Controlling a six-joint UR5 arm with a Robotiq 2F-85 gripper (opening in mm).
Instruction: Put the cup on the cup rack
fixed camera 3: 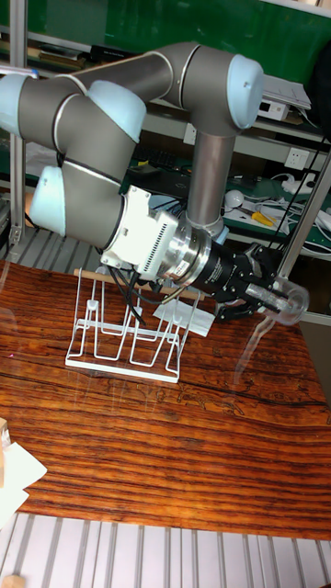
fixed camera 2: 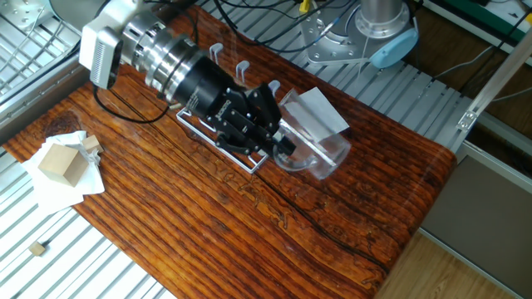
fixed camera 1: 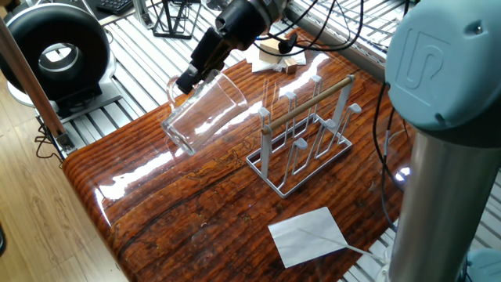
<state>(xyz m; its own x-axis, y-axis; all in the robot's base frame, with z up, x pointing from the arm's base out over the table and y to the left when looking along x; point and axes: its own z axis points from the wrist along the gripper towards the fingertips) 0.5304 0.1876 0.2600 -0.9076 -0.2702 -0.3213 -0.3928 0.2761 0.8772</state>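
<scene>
While my end effector (fixed camera 2: 283, 143) is clamped on the handle of the cup (fixed camera 1: 202, 112), I carry that cup tilted in the air, clear of the surface (fixed camera 1: 180, 211) and off to one side of the cup rack (fixed camera 1: 304, 133). I judge this the carrying step, with the placing not yet done. Next I would need to bring the cup over the rack, turn its mouth downward and line it up with one upright peg.

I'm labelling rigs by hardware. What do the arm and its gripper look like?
The arm has thick grey tube links with pale blue joint caps. At the wrist sit a white box and a ribbed silver ring. The gripper is black with linkage jaws and small white lettering. Black cables run along the wrist.
</scene>
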